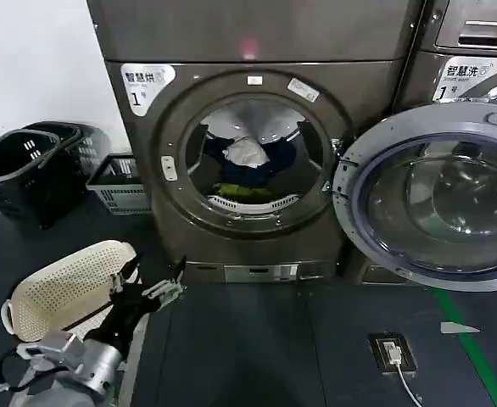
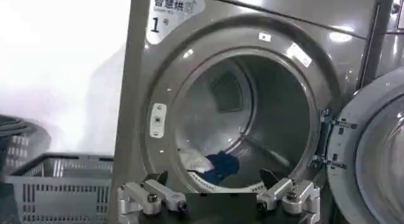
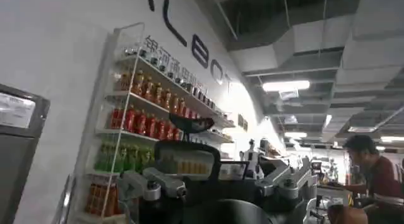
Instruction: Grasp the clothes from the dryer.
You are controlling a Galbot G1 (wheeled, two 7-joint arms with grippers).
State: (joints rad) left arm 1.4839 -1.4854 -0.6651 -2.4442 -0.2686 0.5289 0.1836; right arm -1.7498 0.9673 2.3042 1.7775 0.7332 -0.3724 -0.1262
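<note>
My left claw point(image 1: 151, 284) hangs low at about eight o'clock in the head view, out in front of the dryer point(image 1: 257, 161) and below its round opening, with nothing between its fingers; the two fingers stand wide apart, and from the left wrist view I see that same left claw point(image 2: 218, 197) spread open, pointing straight at the drum of the dryer point(image 2: 252, 112). The clothes point(image 1: 248, 170) lie inside the drum, at about one o'clock from my claw: a white piece on top near the middle, a dark navy piece around and under it, and a yellow-green piece at the bottom front, just behind the lip of the opening. Through the left wrist view the clothes point(image 2: 208, 165) show as a small white and blue heap on the drum floor, at about seven o'clock inside the opening, well apart from my fingers. The dryer door point(image 1: 435, 199) stands swung fully open at three o'clock from the opening. A cream basket point(image 1: 66, 288) sits on the floor just beside my left arm, at nine o'clock from the claw. Dark baskets point(image 1: 28, 170) stand against the wall at ten o'clock. My right claw point(image 3: 218, 184) is raised elsewhere, facing a shelf of bottles point(image 3: 145, 118), its fingers spread and holding nothing.
</note>
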